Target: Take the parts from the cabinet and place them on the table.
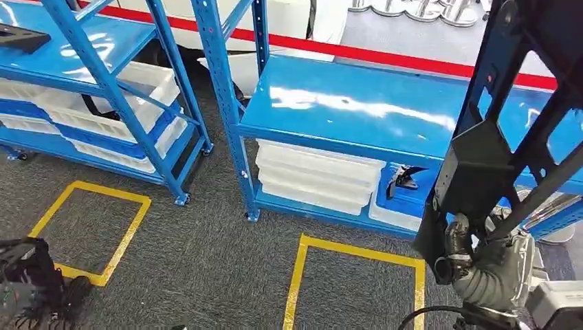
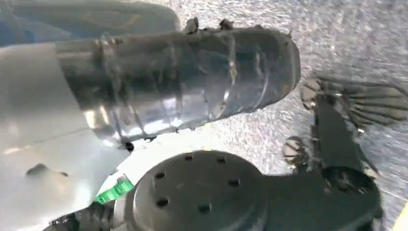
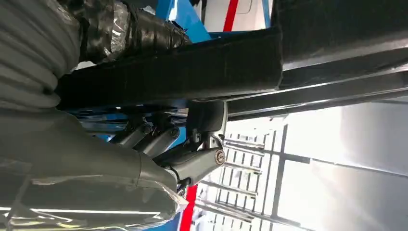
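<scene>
Part (image 1: 495, 137): black openwork frame, gripped at lower end by right hand (image 1: 474, 258), fingers (image 3: 159, 139) wrapped round a bar; long axis rising steeply above hand, before blue shelving (image 1: 357, 110). Left hand (image 2: 337, 125): hanging, finger state indeterminate.

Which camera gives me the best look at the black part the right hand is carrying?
The head view: it shows the black frame part rising from the right hand. The right wrist view shows a close stretch of its bars. Left wrist view: the part is not in sight.
</scene>
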Controlling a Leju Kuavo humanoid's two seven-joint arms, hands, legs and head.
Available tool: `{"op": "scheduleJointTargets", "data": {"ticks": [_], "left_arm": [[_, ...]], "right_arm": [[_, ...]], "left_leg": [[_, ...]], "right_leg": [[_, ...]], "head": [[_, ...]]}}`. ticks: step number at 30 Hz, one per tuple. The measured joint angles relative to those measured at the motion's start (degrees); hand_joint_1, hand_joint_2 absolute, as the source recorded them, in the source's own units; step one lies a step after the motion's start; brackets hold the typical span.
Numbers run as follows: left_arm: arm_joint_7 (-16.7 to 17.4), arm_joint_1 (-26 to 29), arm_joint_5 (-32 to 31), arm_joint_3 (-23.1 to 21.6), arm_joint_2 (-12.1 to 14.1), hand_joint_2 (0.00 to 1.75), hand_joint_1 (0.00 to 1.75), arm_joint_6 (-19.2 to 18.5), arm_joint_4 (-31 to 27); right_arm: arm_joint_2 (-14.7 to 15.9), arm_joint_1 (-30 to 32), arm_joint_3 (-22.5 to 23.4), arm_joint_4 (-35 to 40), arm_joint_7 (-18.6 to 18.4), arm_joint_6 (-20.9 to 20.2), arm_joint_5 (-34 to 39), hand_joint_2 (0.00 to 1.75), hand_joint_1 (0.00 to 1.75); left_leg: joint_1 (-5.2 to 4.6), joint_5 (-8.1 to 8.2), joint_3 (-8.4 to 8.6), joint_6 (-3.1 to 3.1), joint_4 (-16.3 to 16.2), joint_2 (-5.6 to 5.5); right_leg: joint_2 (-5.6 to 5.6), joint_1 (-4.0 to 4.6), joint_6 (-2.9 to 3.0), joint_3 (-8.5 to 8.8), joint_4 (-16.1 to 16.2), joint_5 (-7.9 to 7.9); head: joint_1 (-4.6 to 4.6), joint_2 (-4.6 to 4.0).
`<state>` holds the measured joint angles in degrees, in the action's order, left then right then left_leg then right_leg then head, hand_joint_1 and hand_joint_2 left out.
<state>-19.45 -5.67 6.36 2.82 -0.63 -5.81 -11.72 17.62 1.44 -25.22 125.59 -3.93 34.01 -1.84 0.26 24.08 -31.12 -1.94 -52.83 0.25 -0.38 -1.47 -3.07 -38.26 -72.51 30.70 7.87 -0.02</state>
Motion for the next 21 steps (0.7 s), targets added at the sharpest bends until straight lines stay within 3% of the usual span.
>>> {"op": "scheduleJointTargets", "data": {"ticks": [1, 2, 3, 4, 5, 8, 9, 10, 12, 13, 14, 15, 17, 18, 19, 20, 21], "left_arm": [[-0.02, -0.02, -0.02, 0.0, -0.11, 0.0, 0.0, 0.0, 0.0], [-0.02, -0.03, -0.02, 0.0, -0.13, 0.0, 0.0, 0.0, 0.0], [-0.07, -0.06, -0.02, 0.0, -0.15, 0.0, 0.0, 0.0, -0.04], [-0.22, 0.03, -0.02, 0.0, -0.15, 0.0, 0.0, 0.07, -0.09], [-0.22, 0.05, -0.02, -0.02, -0.15, 0.0, 0.0, 0.07, -0.07], [-0.15, 0.24, -0.02, 0.0, -0.15, 0.0, 0.0, 0.04, -0.04], [-0.09, 0.28, -0.04, 0.0, -0.15, 0.0, 0.0, 0.07, -0.04], [-0.09, 0.39, -0.04, -0.02, -0.07, 0.0, 0.0, 0.04, -0.04], [-0.15, 0.42, -0.09, -0.02, 0.59, 0.0, 0.0, -0.02, -0.04], [-0.13, 0.38, -0.11, -0.02, 0.98, 0.0, 0.0, -0.02, -0.04], [-0.13, 0.37, -0.11, -0.04, 1.14, 0.0, 0.0, -0.02, -0.04], [-0.11, 0.38, -0.13, -0.04, 1.29, 0.0, 0.0, -0.04, -0.04], [-0.13, 0.31, -0.22, -0.04, 1.38, 0.0, 0.0, -0.02, -0.04], [-0.17, 0.2, -0.22, -0.04, 1.38, 0.0, 0.0, 0.0, -0.04], [-0.24, 0.05, -0.22, -0.04, 1.38, 0.0, 0.0, 0.0, -0.07], [-0.26, -0.01, -0.22, -0.04, 1.38, 0.0, 0.0, 0.0, -0.04], [-0.24, -0.14, -0.22, -0.04, 1.38, 0.0, 0.0, 0.0, -0.04]], "right_arm": [[0.0, -0.01, 0.02, -0.02, 0.09, -0.07, 0.09, 1.75, 1.75], [0.0, -0.01, 0.02, -0.02, 0.13, -0.09, 0.09, 1.75, 1.75], [0.0, -0.05, 0.04, -0.02, 0.17, -0.2, 0.11, 1.75, 1.75], [0.0, -0.25, 0.04, 0.0, 0.17, -0.37, 0.13, 1.75, 1.75], [0.0, -0.32, 0.09, 0.02, 0.28, -0.5, 0.13, 1.75, 1.75], [0.0, -0.1, 0.11, -0.07, 0.39, -0.72, 0.22, 1.75, 1.75], [-0.02, -0.13, 0.09, -0.13, 0.44, -0.83, 0.26, 1.75, 1.75], [-0.04, -0.04, 0.09, -0.13, 0.46, -0.87, 0.31, 1.75, 1.75], [-0.07, -0.04, 0.07, -0.17, 0.63, -1.11, 0.31, 1.75, 1.75], [-0.09, -0.02, 0.04, -0.26, 0.72, -1.29, 0.26, 1.75, 1.75], [-0.09, -0.01, 0.02, -0.39, 0.83, -1.57, 0.15, 1.75, 1.75], [-0.09, 0.0, 0.0, -0.52, 0.96, -1.88, -0.02, 1.75, 1.75], [-0.11, 0.0, -0.04, -0.72, 1.25, -2.23, -0.57, 1.75, 1.75], [-0.15, -0.02, -0.07, -0.81, 1.31, -2.36, -0.74, 1.75, 1.75], [-0.39, -0.03, -0.07, -0.92, 1.38, -2.4, -0.87, 1.75, 1.75], [-0.42, -0.09, -0.09, -1.0, 1.4, -2.45, -0.98, 1.75, 1.75], [-0.42, -0.14, -0.09, -1.11, 1.46, -2.49, -1.12, 1.75, 1.75]], "left_leg": [[0.24, -0.48, -1.3, 0.34, -0.59, 0.0], [0.48, -0.86, -2.52, 0.75, -1.27, -0.02], [0.45, -1.13, -3.22, 1.11, -2.09, -0.09], [0.19, -1.24, -3.97, 1.46, -2.74, -0.16], [0.2, -1.72, -4.23, 1.96, -2.99, -0.17], [0.48, -3.34, -4.62, 3.23, -2.61, -0.3], [0.7, -1.57, -5.19, 3.44, -3.34, -0.32], [0.68, 1.84, -5.86, 3.54, -5.82, -0.32], [0.61, 8.98, -8.07, 3.6, -14.7, -0.33], [0.61, 10.73, -8.78, 3.57, -18.98, -0.33], [0.58, 10.3, -8.62, 3.47, -21.04, -0.33], [0.54, 8.48, -7.51, 3.26, -20.95, -0.33], [0.19, 4.33, -2.45, 2.26, -14.9, -0.37], [-0.27, 3.77, 1.55, 1.3, -9.5, -0.51], [-1.03, 4.84, 5.0, 0.3, -4.84, -0.88], [-0.98, 5.64, 6.7, 0.11, -1.04, -0.67], [-1.25, 5.55, 6.62, 0.38, -0.62, -0.71]], "right_leg": [[-0.01, -0.23, -0.29, 2.15, 2.47, -2.5], [-0.03, -0.51, -0.6, 5.38, 6.7, -3.93], [-0.13, -0.85, -0.83, 9.25, 11.67, -3.23], [-0.11, -0.91, -0.73, 12.84, 16.85, -1.1], [0.15, -0.63, 0.63, 13.53, 18.79, 0.2], [0.02, -0.4, 2.27, 11.64, 18.16, -0.96], [-0.36, -0.58, 2.74, 11.11, 18.12, -1.54], [-0.29, -0.5, 3.13, 10.46, 18.24, -1.97], [-0.3, -0.19, 3.7, 9.18, 18.21, -3.25], [-0.3, 0.06, 3.8, 8.34, 18.17, -3.88], [-0.31, 0.27, 3.87, 7.56, 18.06, -4.48], [-0.29, 0.48, 3.9, 7.34, 17.97, -5.06], [-0.15, 0.85, 3.86, 5.57, 17.74, -6.14], [-0.09, 0.95, 3.8, 5.09, 17.73, -6.7], [-0.15, 0.97, 3.55, 4.71, 17.7, -7.07], [-0.25, 1.07, 3.26, 4.54, 17.61, -7.66], [-0.34, 0.81, 2.84, 4.23, 17.86, -8.49]], "head": [[0.02, 0.02], [0.04, 0.0], [0.0, 0.02], [-0.09, 0.0], [0.13, 0.0], [0.24, 0.0], [0.26, 0.0], [0.42, 0.0], [0.65, 0.0], [0.66, 0.0], [0.74, 0.0], [0.85, 0.0], [1.07, 0.02], [1.27, 0.0], [1.23, 0.02], [1.2, 0.0], [1.31, 0.0]]}}
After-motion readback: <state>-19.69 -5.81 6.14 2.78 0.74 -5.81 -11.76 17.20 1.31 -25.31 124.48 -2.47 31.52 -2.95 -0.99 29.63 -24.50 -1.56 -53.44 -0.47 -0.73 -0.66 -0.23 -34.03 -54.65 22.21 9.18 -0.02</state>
